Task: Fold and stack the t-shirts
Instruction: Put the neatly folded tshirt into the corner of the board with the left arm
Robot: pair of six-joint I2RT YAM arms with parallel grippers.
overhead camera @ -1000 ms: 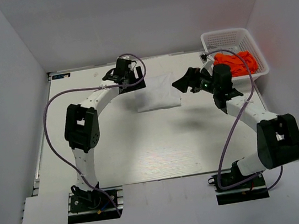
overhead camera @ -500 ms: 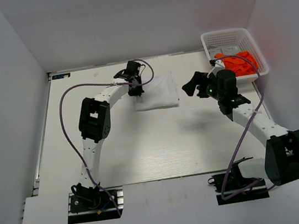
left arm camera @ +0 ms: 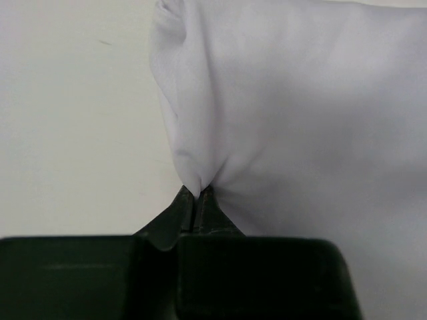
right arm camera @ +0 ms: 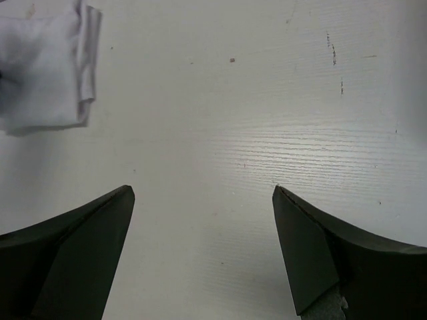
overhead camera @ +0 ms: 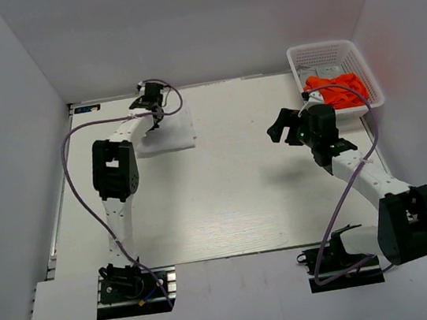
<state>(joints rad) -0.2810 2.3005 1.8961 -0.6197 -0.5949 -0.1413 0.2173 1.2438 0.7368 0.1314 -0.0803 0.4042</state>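
Left gripper (left arm camera: 195, 200): the 2 fingers are pressed together with no gap showing between them, and a pinch of white cloth is caught at their tips.
Grip point: the cloth puckers into a small peak where the fingers meet, and creases fan up and away from it.
White t-shirt (overhead camera: 170, 130): a compact folded bundle lying on the table at the far left, near the back edge. The left gripper is partway along its left edge.
White t-shirt, left wrist view: it fills the upper right of the picture, with a soft rolled edge running down its left side to the pinch. Bare table lies to the left of that edge.
Right gripper (right arm camera: 203, 193): spread wide with nothing between the 2 fingers, held over bare table.
Right gripper, top view: it sits right of the table's centre, well apart from the white t-shirt and near the basket.
Right wrist view: the white t-shirt shows in the upper left corner, with layered folded edges along its right side.
Orange t-shirt (overhead camera: 336, 88): crumpled and unfolded inside the basket.
Basket (overhead camera: 321, 48): a white lattice basket at the far right corner of the table, against the right wall.
Table (overhead camera: 227, 198): a pale surface with fine wood grain and a few small dark marks.
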